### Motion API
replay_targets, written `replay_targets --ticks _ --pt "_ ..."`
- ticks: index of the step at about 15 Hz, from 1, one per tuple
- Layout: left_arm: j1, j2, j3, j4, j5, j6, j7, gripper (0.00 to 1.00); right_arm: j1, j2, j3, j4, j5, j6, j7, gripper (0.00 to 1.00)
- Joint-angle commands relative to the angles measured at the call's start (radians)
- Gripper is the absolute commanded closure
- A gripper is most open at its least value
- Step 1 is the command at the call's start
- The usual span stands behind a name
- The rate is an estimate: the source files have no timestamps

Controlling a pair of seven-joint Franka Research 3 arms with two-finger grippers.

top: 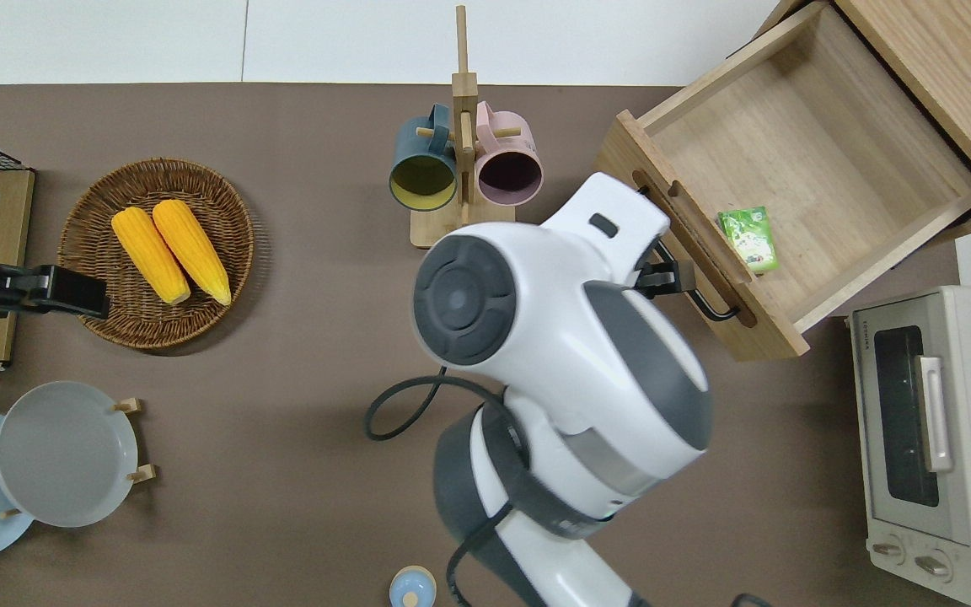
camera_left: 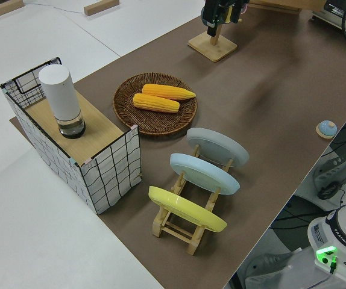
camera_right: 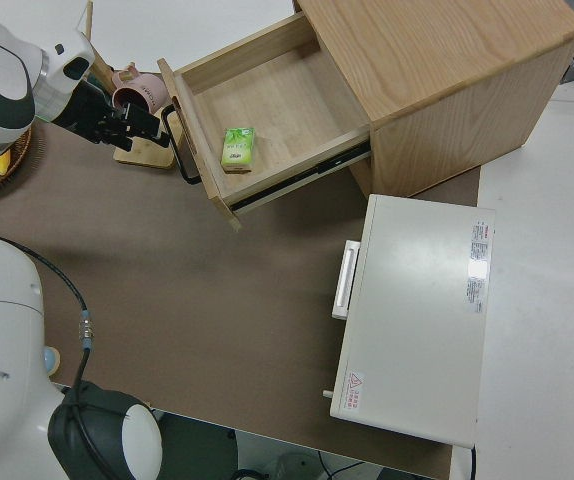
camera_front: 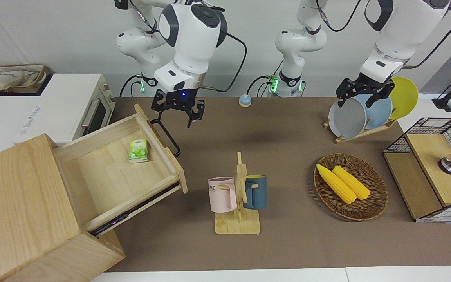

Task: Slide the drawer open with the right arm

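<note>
Cabinet [camera_front: 22,203] drawer [camera_front: 131,164] stands pulled out; right gripper [camera_front: 178,111], fingers apart, off the handle [camera_front: 166,137]; next, retreat clear.

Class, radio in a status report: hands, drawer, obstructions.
Right hand open, just off the black loop handle. Wide light-wood drawer pulled out, small green carton inside. Left arm parked. Nothing in the way.
</note>
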Motion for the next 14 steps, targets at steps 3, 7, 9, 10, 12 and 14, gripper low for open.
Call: replay_targets --ticks 3,7,9,10,12,14 --pt "-0.007 -0.004 0.000 0.010 0.018 -0.018 -0.010 0.01 -0.064 -0.064 -0.108 -0.018 0.223 0.022 -0.218 0.013" --pt "-0.007 -0.004 0.000 0.009 0.018 -0.018 -0.010 0.01 -0.117 -0.074 -0.168 -0.018 0.319 0.022 -0.384 0.013" --pt "-0.007 -0.004 0.000 0.009 0.018 -0.018 -0.010 0.01 -0.148 -0.081 -0.201 -0.018 0.375 0.022 -0.509 0.013" --pt "-0.007 -0.004 0.000 0.010 0.018 -0.018 -0.010 0.01 -0.159 -0.082 -0.202 -0.019 0.382 0.022 -0.539 0.013" --pt "-0.007 -0.004 0.000 0.009 0.018 -0.018 -0.010 0.01 -0.171 -0.081 -0.202 -0.019 0.384 0.022 -0.577 0.013" --pt "-0.007 -0.004 0.000 0.009 0.018 -0.018 -0.010 0.01 -0.189 -0.081 -0.202 -0.019 0.386 0.022 -0.603 0.013"
